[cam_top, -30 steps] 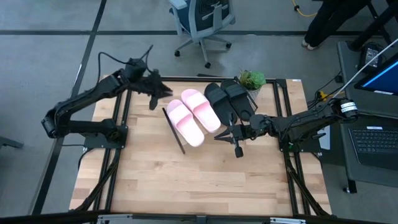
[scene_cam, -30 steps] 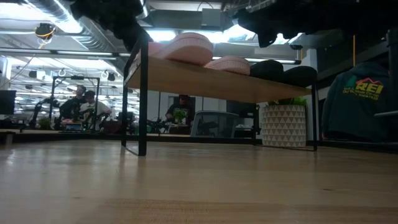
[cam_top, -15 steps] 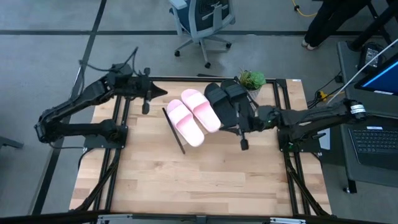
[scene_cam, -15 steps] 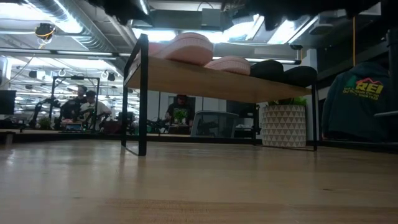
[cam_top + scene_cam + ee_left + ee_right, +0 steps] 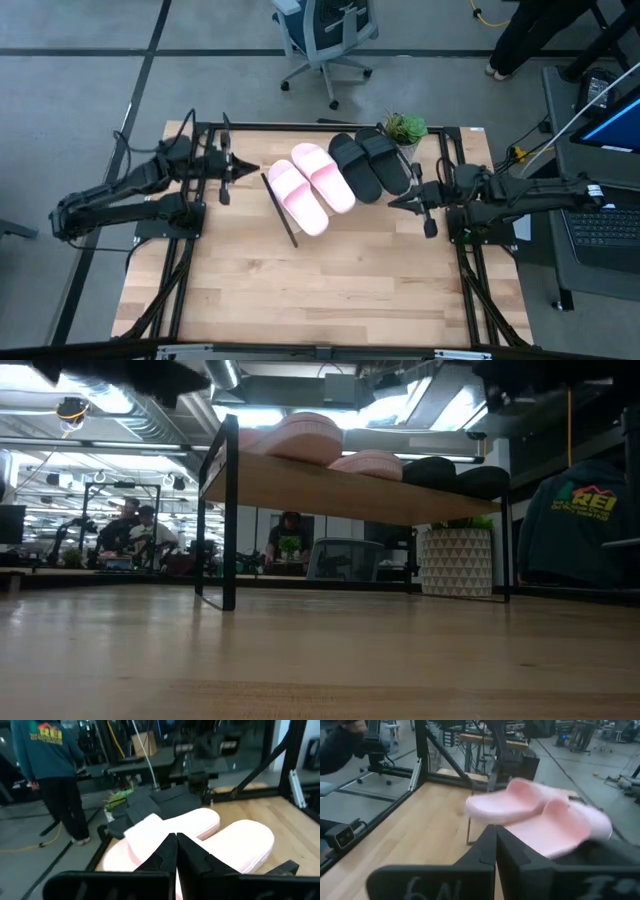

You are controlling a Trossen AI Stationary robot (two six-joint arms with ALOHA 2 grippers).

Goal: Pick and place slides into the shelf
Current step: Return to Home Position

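Two pink slides [image 5: 310, 186] and two black slides [image 5: 368, 165] lie side by side on the shelf [image 5: 350, 488], soles on its slanted wooden board, which stands on black end rods [image 5: 229, 510]. In the low view the pink pair [image 5: 335, 445] and the black pair [image 5: 455, 475] show above the board's edge. My left gripper [image 5: 243, 170] hovers left of the pink pair, shut and empty; its wrist view shows the tips [image 5: 176, 839] meeting. My right gripper [image 5: 397, 203] hovers right of the black pair, also shut [image 5: 495, 829] and empty.
A potted plant [image 5: 405, 128] stands at the table's far edge behind the black slides, and its white pot [image 5: 455, 560] shows in the low view. An office chair [image 5: 325, 40] and a person [image 5: 530, 35] are beyond the table. Bare wooden tabletop [image 5: 320, 290] lies near.
Both arms have drawn back from the shelf. My left gripper has moved from the table's far edge toward the left and near side. My right gripper has pulled toward the right edge, away from the black slides. In the low view, the dark arm shapes at the top have withdrawn.
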